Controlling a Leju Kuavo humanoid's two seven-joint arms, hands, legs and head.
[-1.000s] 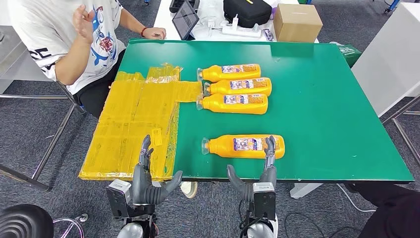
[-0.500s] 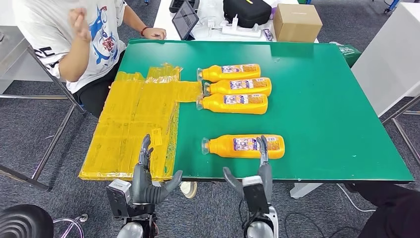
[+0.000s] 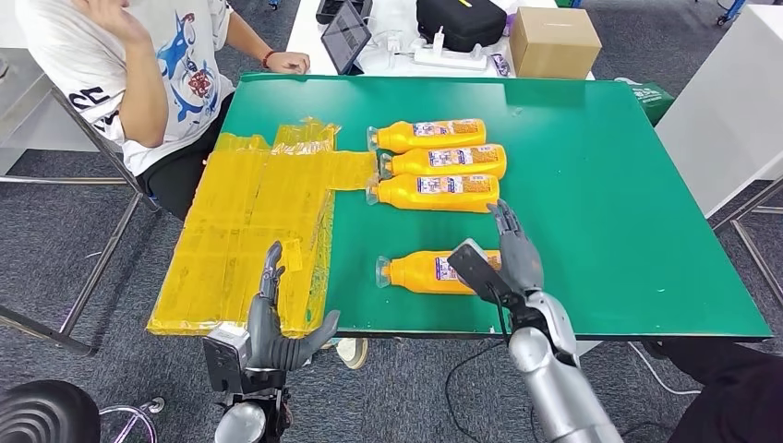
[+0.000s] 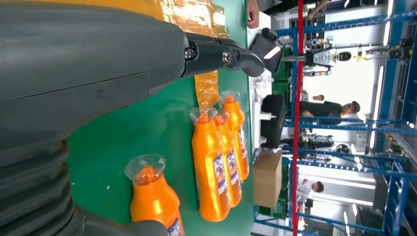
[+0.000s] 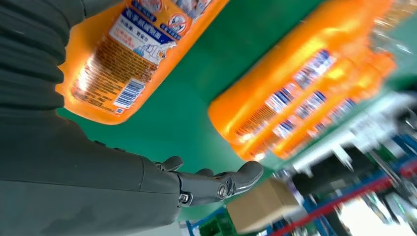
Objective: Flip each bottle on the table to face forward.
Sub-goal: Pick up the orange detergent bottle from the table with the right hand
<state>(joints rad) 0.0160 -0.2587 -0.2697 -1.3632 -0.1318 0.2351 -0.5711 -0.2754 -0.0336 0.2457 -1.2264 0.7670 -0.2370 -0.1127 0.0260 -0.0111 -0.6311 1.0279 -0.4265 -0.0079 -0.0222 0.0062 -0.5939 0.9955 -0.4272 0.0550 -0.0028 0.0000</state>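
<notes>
A matte green rectangular table (image 3: pixel 637 185) carries four glossy orange plastic bottles, all lying on their sides with clear-wrapped caps pointing toward the sheet of crinkled yellow tape (image 3: pixel 249 231) that covers the table's left part. Three of them form a tight row at the table's middle, side by side and touching: the far orange bottle (image 3: pixel 427 135), the middle orange bottle (image 3: pixel 443 161) and the near orange bottle of the row (image 3: pixel 434 193). Each shows a white and blue printed label panel; the writing is too small to read. The fourth, a lone orange bottle (image 3: pixel 417 272), lies apart from the row, close to the table's front edge. In the right wrist view its label (image 5: pixel 129 54) shows a barcode, blocks of fine print and a round red prohibition mark, none legible.

The right hand (image 3: pixel 512 254) hangs above the lone bottle's base end, between it and the row, its dark fingers (image 3: pixel 506 220) stretched out and apart, gripping nothing. The left hand (image 3: pixel 272 323) is at the table's front edge beside the yellow tape, fingers spread, holding nothing.

Behind the table, a person in a white printed T-shirt (image 3: pixel 138 65) sits at its far left corner, and a brown cardboard box (image 3: pixel 552 41) and a black bag (image 3: pixel 460 20) rest on a white desk.
</notes>
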